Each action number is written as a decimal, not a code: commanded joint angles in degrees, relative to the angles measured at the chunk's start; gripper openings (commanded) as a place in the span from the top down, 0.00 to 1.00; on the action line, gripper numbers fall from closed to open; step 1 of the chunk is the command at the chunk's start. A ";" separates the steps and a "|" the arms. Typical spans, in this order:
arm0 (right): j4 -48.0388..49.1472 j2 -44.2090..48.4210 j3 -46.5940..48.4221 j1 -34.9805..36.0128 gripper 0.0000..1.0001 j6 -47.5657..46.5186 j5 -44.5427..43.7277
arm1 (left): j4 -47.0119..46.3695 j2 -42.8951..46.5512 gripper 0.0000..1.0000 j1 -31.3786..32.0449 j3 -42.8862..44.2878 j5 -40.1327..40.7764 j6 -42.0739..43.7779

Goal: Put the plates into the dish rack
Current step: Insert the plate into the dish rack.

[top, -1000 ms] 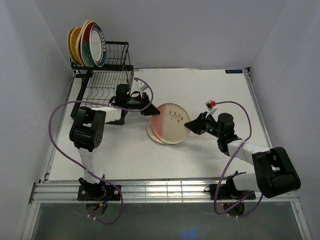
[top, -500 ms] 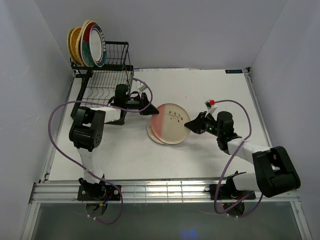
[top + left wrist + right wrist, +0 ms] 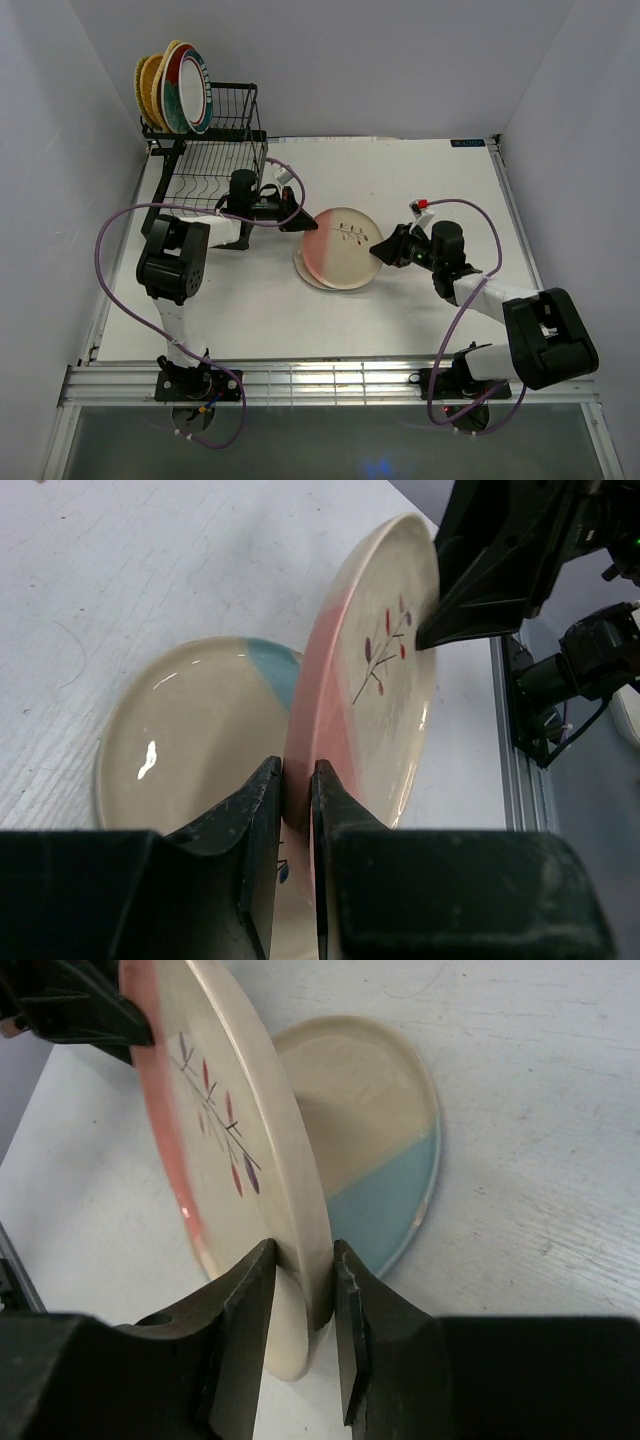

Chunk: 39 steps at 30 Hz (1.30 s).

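Pink-and-white plate (image 3: 340,243): held tilted above a second plate (image 3: 310,272).
Left gripper (image 3: 303,222): at its left rim.
Right gripper (image 3: 378,250): at the opposite rim.
Dish rack (image 3: 215,165): rear left (upright plates (image 3: 172,90) on top).

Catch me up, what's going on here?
Both arms hold one pink-and-cream plate. The left gripper pinches its pink rim and the right gripper the opposite rim, keeping it tilted above a cream-and-teal plate lying on the table. Several plates already stand in the dish rack, in its raised rear tier.
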<state>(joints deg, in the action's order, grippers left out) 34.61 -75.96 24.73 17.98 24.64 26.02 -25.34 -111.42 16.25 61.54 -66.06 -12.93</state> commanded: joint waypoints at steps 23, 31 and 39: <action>1.51 -0.15 1.55 0.30 0.29 0.67 -4.40 | -0.50 6.29 1.00 2.03 0.78 -9.35 -5.96; 2.91 -0.41 1.46 0.39 0.39 0.84 -2.38 | 0.03 6.47 1.00 0.19 1.21 -7.68 -7.90; 9.95 -1.20 0.49 0.30 0.88 2.60 4.56 | 0.82 4.98 1.00 -0.08 1.21 -9.96 -7.29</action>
<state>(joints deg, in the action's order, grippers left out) 38.76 -77.19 24.86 18.13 27.20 29.23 -23.99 -110.89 15.14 61.47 -68.75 -17.56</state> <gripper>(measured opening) 0.187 0.247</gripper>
